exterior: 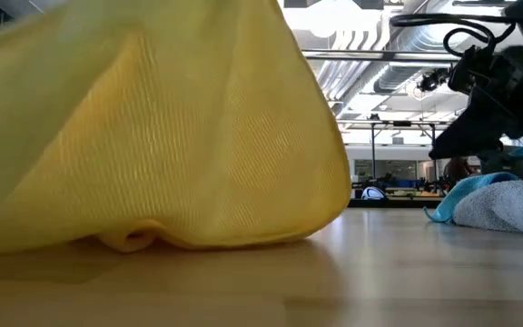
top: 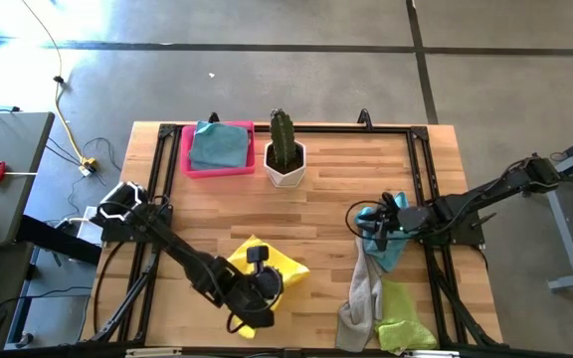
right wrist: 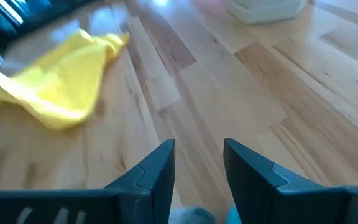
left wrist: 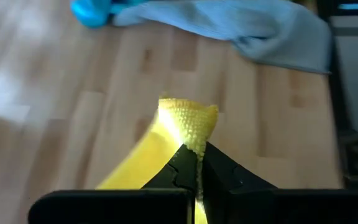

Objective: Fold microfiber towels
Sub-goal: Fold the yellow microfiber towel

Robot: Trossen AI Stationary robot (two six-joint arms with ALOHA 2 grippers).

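Note:
A yellow microfiber towel (top: 279, 265) lies bunched near the table's front middle, filling the low view (exterior: 152, 136). My left gripper (left wrist: 197, 152) is shut on it there (top: 265, 283). At the front right is a heap of towels: light blue (top: 394, 249), grey (top: 364, 290) and lime green (top: 406, 323). My right gripper (right wrist: 197, 162) stands open over the heap's far end (top: 374, 227), with nothing between its fingers. Another blue towel (top: 217, 144) lies in the pink tray (top: 189, 164). My left gripper pinches a bunched bit of the yellow towel's edge (left wrist: 188, 118) between its two fingers, and a small tuft sticks out past the fingertips. The fingers slant downward, coming from the table's left. The held part is raised, while the towel's lower folds (exterior: 134, 238) rest on the table.
A cactus in a white pot (top: 285, 159) stands at the back middle, beside the pink tray. A black frame (top: 416, 134) runs along the table's edges. Bare wood (top: 316, 214) lies between the yellow towel and the heap.

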